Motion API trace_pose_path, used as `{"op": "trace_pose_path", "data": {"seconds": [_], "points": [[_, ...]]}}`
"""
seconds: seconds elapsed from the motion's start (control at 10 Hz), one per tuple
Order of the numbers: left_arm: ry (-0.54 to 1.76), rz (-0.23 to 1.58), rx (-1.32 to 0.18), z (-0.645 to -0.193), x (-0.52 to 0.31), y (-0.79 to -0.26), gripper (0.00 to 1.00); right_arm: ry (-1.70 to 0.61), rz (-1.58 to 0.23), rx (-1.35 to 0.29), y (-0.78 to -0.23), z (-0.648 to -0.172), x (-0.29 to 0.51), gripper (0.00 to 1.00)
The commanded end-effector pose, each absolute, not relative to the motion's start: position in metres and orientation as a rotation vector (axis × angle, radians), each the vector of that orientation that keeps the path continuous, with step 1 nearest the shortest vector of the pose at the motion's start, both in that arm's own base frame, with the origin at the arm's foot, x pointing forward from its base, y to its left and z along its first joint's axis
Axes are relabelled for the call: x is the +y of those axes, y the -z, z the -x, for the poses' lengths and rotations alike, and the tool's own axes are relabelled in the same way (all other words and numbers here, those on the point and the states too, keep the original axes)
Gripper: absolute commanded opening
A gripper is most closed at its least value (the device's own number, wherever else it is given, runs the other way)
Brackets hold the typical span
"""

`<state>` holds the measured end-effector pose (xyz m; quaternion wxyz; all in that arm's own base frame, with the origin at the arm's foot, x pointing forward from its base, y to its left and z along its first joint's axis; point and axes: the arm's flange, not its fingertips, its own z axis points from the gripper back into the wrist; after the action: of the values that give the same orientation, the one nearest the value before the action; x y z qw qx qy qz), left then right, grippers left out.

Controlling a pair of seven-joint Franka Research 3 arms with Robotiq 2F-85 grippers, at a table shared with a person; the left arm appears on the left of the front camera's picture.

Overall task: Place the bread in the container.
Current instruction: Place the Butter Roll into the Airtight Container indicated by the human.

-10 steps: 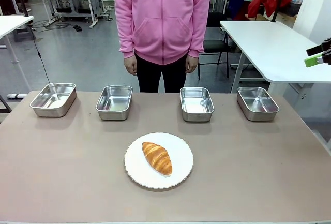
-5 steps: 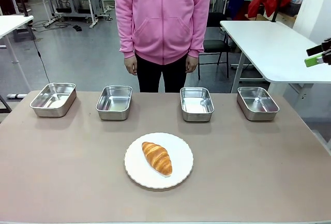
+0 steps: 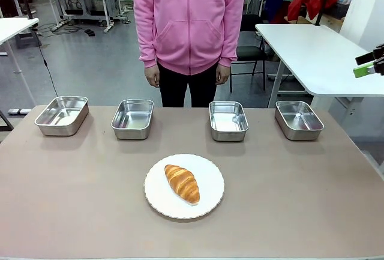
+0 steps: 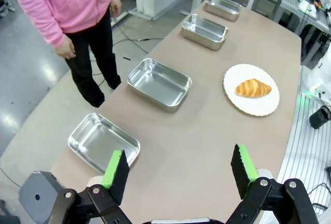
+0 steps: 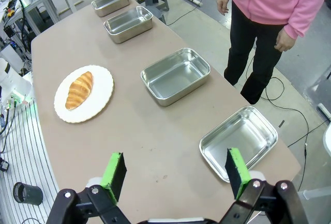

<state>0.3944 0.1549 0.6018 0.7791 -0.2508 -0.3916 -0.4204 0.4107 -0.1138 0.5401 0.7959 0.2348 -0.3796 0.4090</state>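
Croissant (image 3: 182, 183): lies alone on the white plate (image 3: 211, 188), slanted across it, at the middle of the table (image 3: 300, 200) on the robot's side. Nothing touches it.

Handling, as judged: light and soft, with a flaky ridged crust that would crush or shed under a hard squeeze. The ridges should give the pads some bite, so slipping is not likely. The tapered ends look the weakest part.

Where to hold, as judged: across the thick middle, with the fingers spanning the short width and closing gently. Avoid the tips.

Steel pans (image 3: 132, 117): four alike in a row along the far edge, all empty and well apart from the plate. The two inner ones lie closest to the croissant. Which one is meant cannot be told.

Left gripper (image 4: 179, 169): fingers spread wide with nothing between them, high above the table's left end, near the outermost pan there.

Right gripper (image 5: 175, 172): also spread wide and empty, high above the right end.

Person (image 3: 189, 26): stands behind the far edge, between the inner pans, hands (image 3: 152, 77) hanging clear of the table.

Progress, as judged: the pick is not yet begun.
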Motion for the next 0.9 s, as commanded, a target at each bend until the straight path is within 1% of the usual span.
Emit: {"op": "trace_pose_path", "data": {"seconds": [0.0, 0.8], "points": [[0.909, 0.542, -0.85, -0.3934, 0.1554, -0.6019, 1.0, -0.883, -0.507, -0.821, -0.5416, -0.4105, -0.1125, 1.0], [0.909, 0.542, -0.85, -0.3934, 0.1554, -0.6019, 1.0, -0.883, -0.507, -0.821, -0.5416, -0.4105, -0.1125, 1.0]]}}
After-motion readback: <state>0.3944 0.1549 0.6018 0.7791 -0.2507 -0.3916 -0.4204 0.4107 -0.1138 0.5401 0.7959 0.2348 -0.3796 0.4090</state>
